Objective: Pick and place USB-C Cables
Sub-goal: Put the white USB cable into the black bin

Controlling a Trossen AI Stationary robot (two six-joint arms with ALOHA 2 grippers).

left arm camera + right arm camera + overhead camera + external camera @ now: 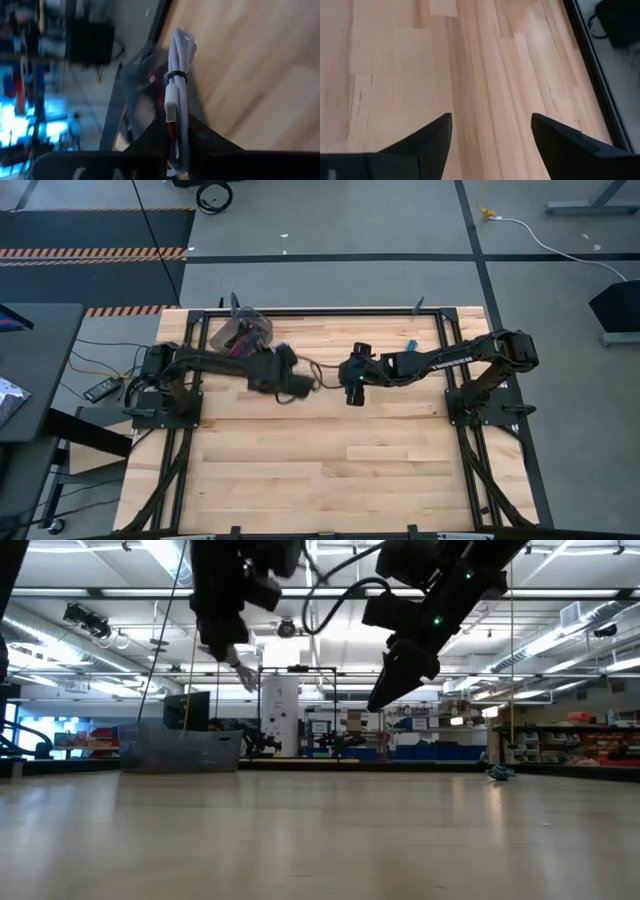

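Note:
My left gripper (303, 386) hangs above the table's middle, shut on a white-silver USB-C cable bundle (179, 85), which also shows in the low view (243, 672). My right gripper (491, 131) hovers open just to its right (350, 392), with nothing between the fingers and only bare wood below. A clear tub (240, 332) stands at the far left of the table; inside it lie magenta and dark cable bundles. A teal cable bundle (410, 342) lies flat on the table near the far edge. My left gripper pinches the white-silver bundle between its two fingers (150, 142), at the end with the metal plug (172, 117). The bundle lies along the fingers and sticks out past their tips, its strapped looped end (182, 42) free. It is lifted clear of the table.
The black frame rail (330, 311) runs along the table's far edge, and the arm bases stand at left (150, 385) and right (490, 395). The near half of the wooden top (330, 470) is bare. Shelving and machines fill the room beyond (320, 730).

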